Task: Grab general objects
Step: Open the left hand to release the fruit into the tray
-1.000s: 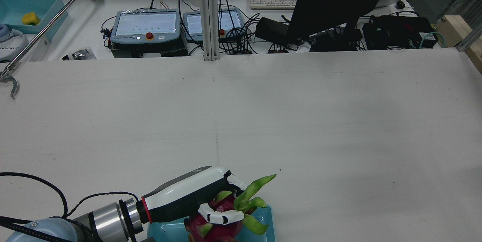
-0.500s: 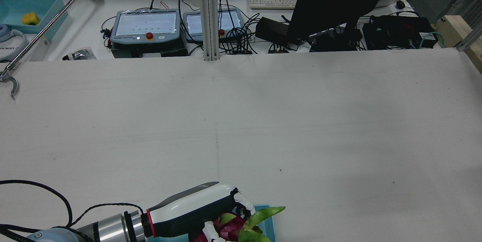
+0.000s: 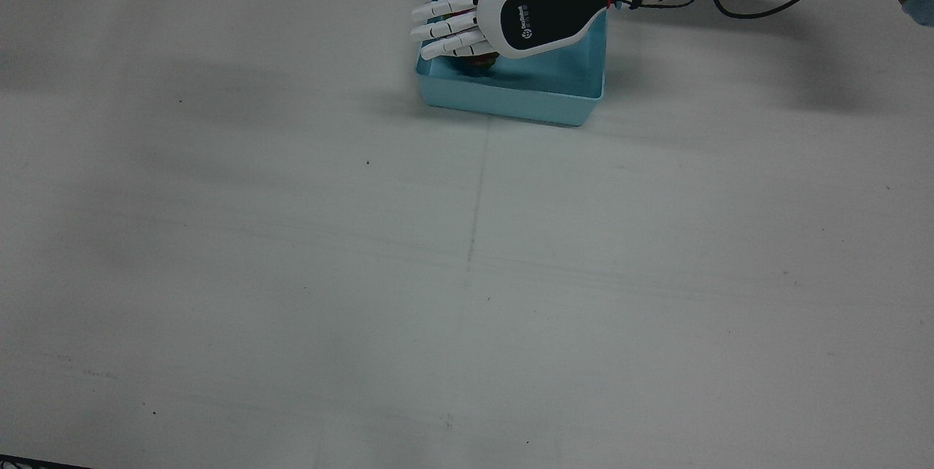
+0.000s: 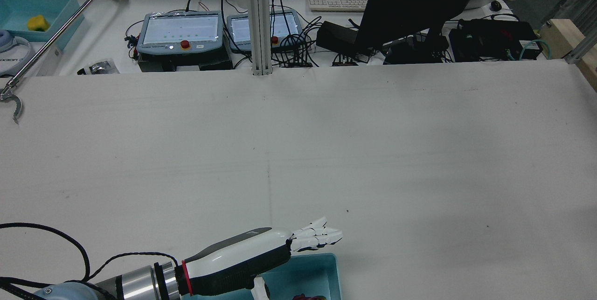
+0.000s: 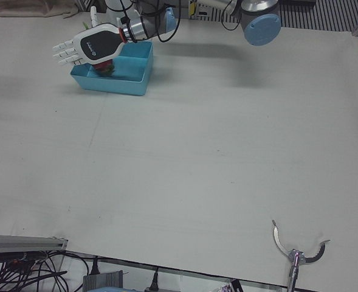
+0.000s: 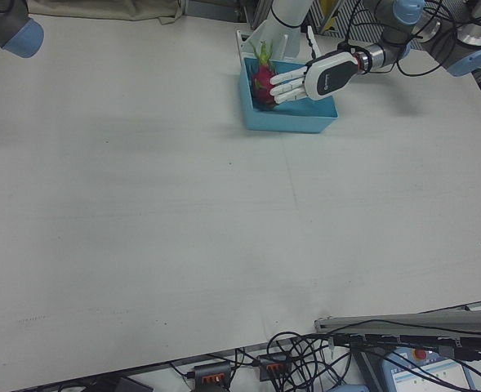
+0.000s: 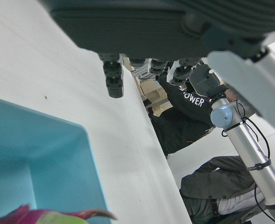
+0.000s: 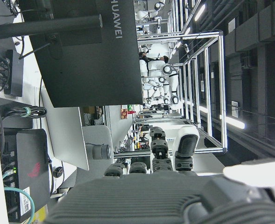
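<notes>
My left hand [image 3: 511, 17], white with a black back, hovers over the shallow light-blue plastic tray [image 3: 554, 82] at the robot's edge of the white table [image 3: 467, 272], fingers [image 3: 445, 20] stretched out flat and apart, released, holding nothing. The magenta dragon fruit with green leafy scales [image 6: 262, 77] lies inside the tray at the end under my fingers. My right hand [image 8: 174, 186] shows only in its own camera, raised toward the room; I cannot tell its state.
</notes>
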Robot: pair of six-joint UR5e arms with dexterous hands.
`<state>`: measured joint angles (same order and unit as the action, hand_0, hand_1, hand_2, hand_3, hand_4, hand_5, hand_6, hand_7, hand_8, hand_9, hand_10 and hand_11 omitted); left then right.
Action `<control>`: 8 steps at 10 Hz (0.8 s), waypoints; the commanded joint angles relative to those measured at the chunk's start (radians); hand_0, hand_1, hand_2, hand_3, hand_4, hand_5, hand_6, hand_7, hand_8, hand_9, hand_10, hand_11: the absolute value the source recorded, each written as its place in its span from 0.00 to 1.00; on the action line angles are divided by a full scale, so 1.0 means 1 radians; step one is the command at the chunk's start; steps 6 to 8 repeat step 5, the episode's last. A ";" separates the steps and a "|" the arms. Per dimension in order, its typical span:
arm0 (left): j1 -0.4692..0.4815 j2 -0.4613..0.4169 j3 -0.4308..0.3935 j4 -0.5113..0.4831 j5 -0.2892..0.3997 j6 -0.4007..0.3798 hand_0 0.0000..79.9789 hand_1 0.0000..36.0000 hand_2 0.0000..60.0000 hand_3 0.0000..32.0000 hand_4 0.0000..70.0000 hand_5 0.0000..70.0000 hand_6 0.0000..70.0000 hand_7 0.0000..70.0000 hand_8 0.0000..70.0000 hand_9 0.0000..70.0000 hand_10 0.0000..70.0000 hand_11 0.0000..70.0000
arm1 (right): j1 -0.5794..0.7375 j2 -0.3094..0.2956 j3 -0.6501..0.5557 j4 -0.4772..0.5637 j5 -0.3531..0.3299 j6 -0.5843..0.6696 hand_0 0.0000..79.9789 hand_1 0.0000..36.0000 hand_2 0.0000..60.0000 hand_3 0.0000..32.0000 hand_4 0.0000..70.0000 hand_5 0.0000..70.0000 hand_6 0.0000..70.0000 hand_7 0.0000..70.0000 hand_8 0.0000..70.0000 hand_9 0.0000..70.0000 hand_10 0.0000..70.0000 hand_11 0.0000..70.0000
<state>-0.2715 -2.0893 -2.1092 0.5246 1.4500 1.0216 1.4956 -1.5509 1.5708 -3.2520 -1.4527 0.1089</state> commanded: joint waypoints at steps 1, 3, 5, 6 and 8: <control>-0.032 0.002 0.006 0.002 0.004 -0.003 0.59 0.16 0.00 0.00 0.00 0.00 0.00 0.09 0.03 0.00 0.16 0.25 | 0.000 0.000 0.000 0.000 0.000 0.000 0.00 0.00 0.00 0.00 0.00 0.00 0.00 0.00 0.00 0.00 0.00 0.00; -0.145 -0.002 0.046 -0.011 0.047 -0.091 0.59 0.18 0.00 0.00 0.00 0.00 0.00 0.11 0.05 0.00 0.17 0.27 | 0.000 0.000 0.000 0.000 0.000 0.000 0.00 0.00 0.00 0.00 0.00 0.00 0.00 0.00 0.00 0.00 0.00 0.00; -0.379 0.037 0.159 -0.151 0.099 -0.214 0.58 0.15 0.00 0.00 0.00 0.00 0.00 0.13 0.06 0.01 0.21 0.31 | 0.000 0.000 0.000 0.000 0.000 0.000 0.00 0.00 0.00 0.00 0.00 0.00 0.00 0.00 0.00 0.00 0.00 0.00; -0.379 0.037 0.159 -0.151 0.099 -0.214 0.58 0.15 0.00 0.00 0.00 0.00 0.00 0.13 0.06 0.01 0.21 0.31 | 0.000 0.000 0.000 0.000 0.000 0.000 0.00 0.00 0.00 0.00 0.00 0.00 0.00 0.00 0.00 0.00 0.00 0.00; -0.379 0.037 0.159 -0.151 0.099 -0.214 0.58 0.15 0.00 0.00 0.00 0.00 0.00 0.13 0.06 0.01 0.21 0.31 | 0.000 0.000 0.000 0.000 0.000 0.000 0.00 0.00 0.00 0.00 0.00 0.00 0.00 0.00 0.00 0.00 0.00 0.00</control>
